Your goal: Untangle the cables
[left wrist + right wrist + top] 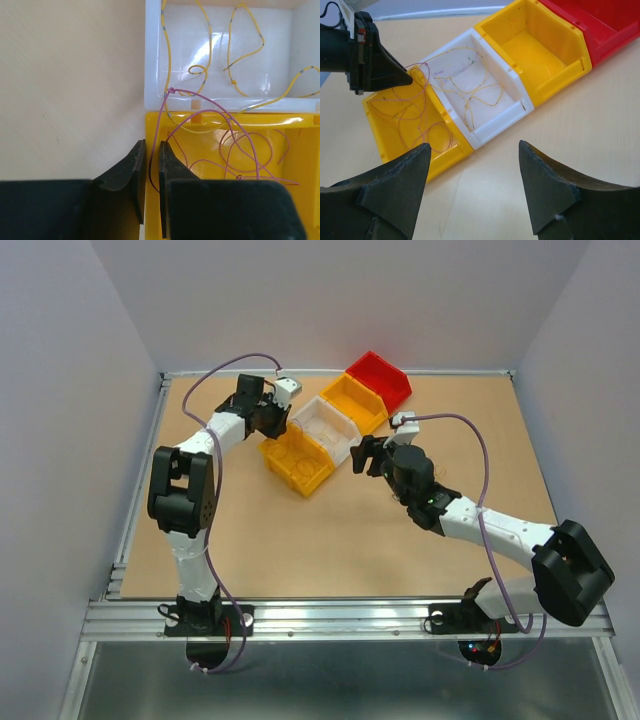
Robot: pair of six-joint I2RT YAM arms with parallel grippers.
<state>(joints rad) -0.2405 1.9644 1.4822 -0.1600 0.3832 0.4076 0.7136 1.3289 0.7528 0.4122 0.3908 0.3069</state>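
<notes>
Nearly closed, left end effector [152, 145] around purple cable [159, 117], yellow bin [280, 120] edge.

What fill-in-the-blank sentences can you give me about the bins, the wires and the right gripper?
1. The yellow wires lie in the second bin, which is ____.
2. The purple wires lie mostly in the nearest bin, coloured ____.
3. The farthest bin in the row is ____.
4. The right gripper has its jaws ____.
Missing words: white, yellow, red, open.
</notes>
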